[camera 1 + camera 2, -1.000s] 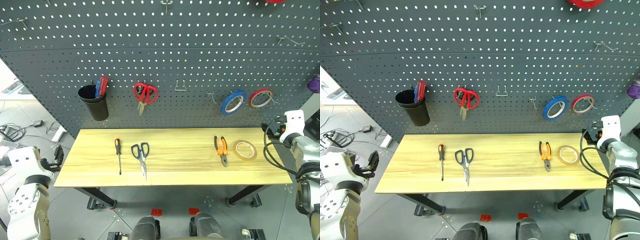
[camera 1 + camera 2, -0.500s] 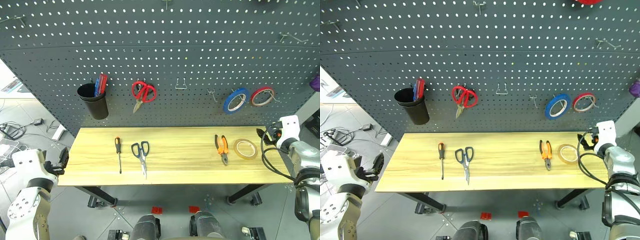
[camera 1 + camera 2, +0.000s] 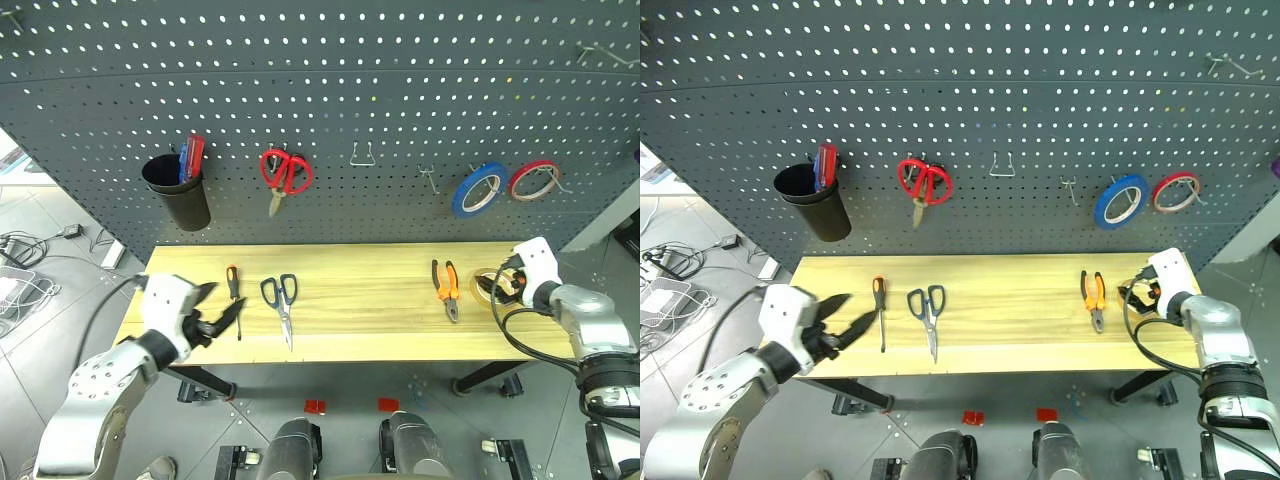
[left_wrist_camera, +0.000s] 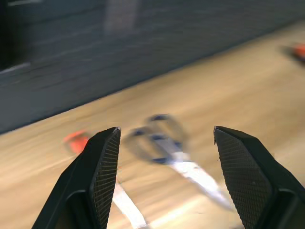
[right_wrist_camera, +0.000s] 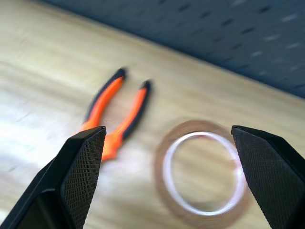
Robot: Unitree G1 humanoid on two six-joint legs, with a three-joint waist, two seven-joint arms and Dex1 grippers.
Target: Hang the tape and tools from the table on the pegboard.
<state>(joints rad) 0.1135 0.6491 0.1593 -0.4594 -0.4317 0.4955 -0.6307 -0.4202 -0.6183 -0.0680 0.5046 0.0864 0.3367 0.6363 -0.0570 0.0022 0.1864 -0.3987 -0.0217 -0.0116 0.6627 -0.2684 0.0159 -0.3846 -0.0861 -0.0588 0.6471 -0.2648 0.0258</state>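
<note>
On the table [image 3: 360,300], tape [image 5: 202,174] lies beside pliers [image 5: 114,114].

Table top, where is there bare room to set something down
The widest bare stretch of the table runs between the blue-handled scissors and the pliers. It is crowded at the left end around the screwdriver and at the right around the tape.

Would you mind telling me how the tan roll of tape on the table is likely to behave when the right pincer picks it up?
The tape lies flat on the table, so it probably will not roll until lifted. As a thin hollow ring it looks light. Its low edge may be awkward for the open right pincer to catch.
</note>
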